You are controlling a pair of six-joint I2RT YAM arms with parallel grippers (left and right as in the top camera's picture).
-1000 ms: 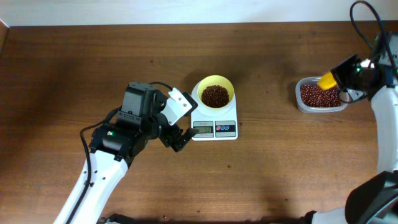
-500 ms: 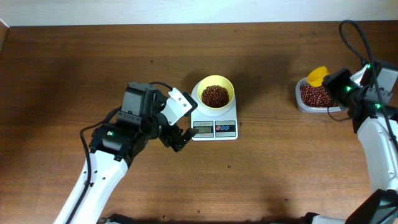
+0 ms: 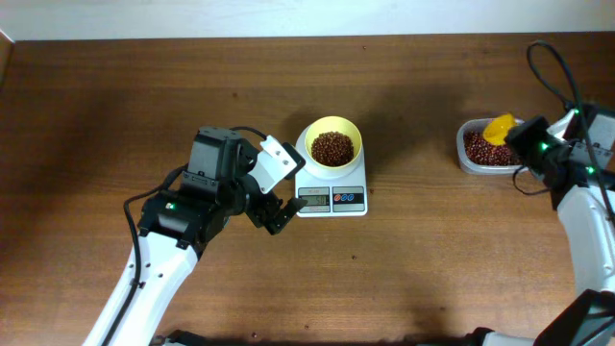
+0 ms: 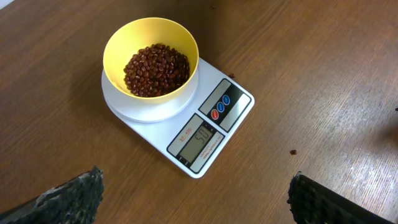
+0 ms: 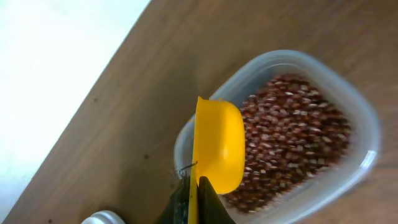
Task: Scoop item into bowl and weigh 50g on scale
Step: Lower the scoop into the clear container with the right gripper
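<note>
Where brown wooden table [image 3: 96, 144] ends, pale wall strip [image 3: 288, 14], scale [image 3: 332, 198] mid-table.

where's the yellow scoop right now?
Overhead view, far right side: the yellow scoop is in the right claw, over the clear tub of beans, well away from the scale.

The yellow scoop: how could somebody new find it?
At the right end of the brown wooden table sits a clear plastic tub of red-brown beans. The small yellow plastic scoop hangs over it in the right gripper; the other yellow thing, a round bowl, sits on the white scale.
</note>
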